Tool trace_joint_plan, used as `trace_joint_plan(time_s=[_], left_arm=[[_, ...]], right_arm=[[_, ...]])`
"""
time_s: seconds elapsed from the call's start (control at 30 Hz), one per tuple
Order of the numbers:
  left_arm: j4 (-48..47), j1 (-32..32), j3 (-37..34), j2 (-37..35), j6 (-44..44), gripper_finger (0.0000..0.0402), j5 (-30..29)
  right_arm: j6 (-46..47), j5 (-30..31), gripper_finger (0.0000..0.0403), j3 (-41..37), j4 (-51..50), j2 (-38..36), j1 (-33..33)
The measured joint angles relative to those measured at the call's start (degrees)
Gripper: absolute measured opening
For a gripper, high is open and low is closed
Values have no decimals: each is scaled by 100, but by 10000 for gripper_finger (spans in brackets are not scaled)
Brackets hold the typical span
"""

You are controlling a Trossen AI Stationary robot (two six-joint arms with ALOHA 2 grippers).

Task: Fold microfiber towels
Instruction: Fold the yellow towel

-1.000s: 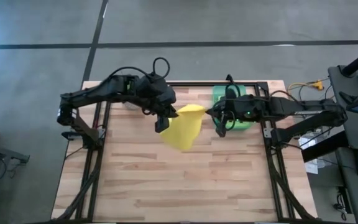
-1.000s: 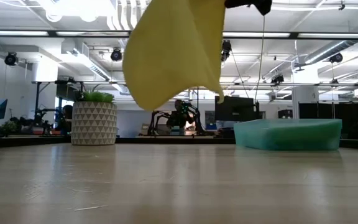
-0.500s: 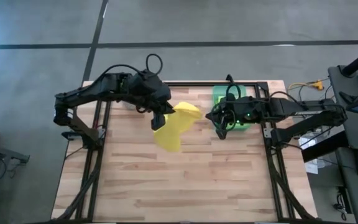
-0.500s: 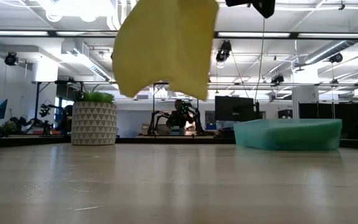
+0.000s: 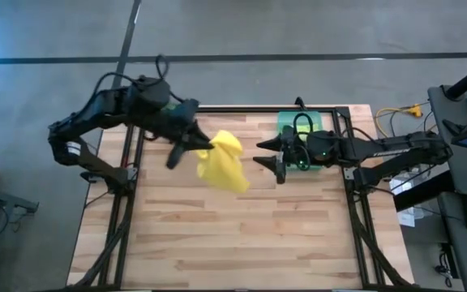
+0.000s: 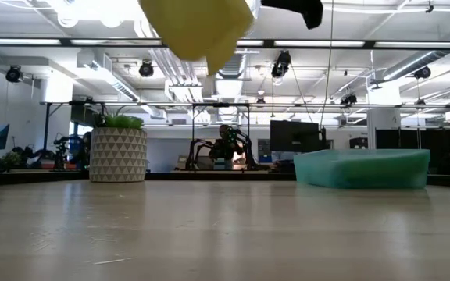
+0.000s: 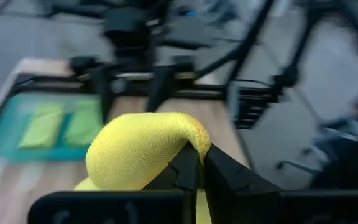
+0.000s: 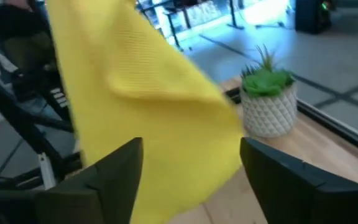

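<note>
Yellow cloth, one microfiber towel [image 5: 224, 157], is dangling above the table [image 5: 242, 235]: your left gripper [image 5: 201, 146] is pinching it, while your right gripper [image 5: 267, 151] is hanging nearby, fingers spread. Two lime towels [image 7: 64, 122] are lying in one green bin [image 5: 298, 122].

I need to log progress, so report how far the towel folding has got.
Done: two green towels lie folded in the bin.
In hand: the left gripper is shut on the yellow towel, holding it bunched in the air; the right gripper stands open beside it.
Left: only this towel.
</note>
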Motion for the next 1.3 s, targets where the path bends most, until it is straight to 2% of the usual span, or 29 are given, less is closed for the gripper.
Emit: trace_joint_plan(time_s=[0.1,0.23,0.4,0.53,0.7,0.83,0.93,1.0,1.07,1.2,1.23,1.3], left_arm=[[59,0,0,-156,82,0,538],[581,0,0,-313,45,0,1021],[1406,0,0,-389,-117,0,1285],[1812,0,-1,-376,-315,0,1773],[1818,0,-2,-339,-463,0,1832],[1956,0,-2,-254,-595,0,1827],[1978,0,-2,-207,-707,0,1829],[1949,0,-2,-182,-718,0,1829],[1945,-2,-4,-179,-718,0,1827],[1949,-2,-4,-201,-736,0,1644],[1947,-2,-4,-221,-736,0,1552],[1945,-2,-4,-253,-731,0,1383]], right_arm=[[-200,-94,280,-25,164,25,0],[-428,-233,290,57,239,251,0],[-474,-815,292,364,489,774,12],[-482,-863,292,754,544,1179,15],[-799,-1281,292,1321,705,1508,11],[-980,-1340,292,1659,739,1804,13],[-1099,-1700,285,1906,772,1980,4],[-1099,-1790,261,2037,778,2055,12],[-1167,-1809,213,2059,750,2060,35],[-1468,-1889,62,2020,429,1875,37],[-1543,-1891,37,2021,306,1809,36],[-1549,-1845,20,2013,-213,1612,35]])
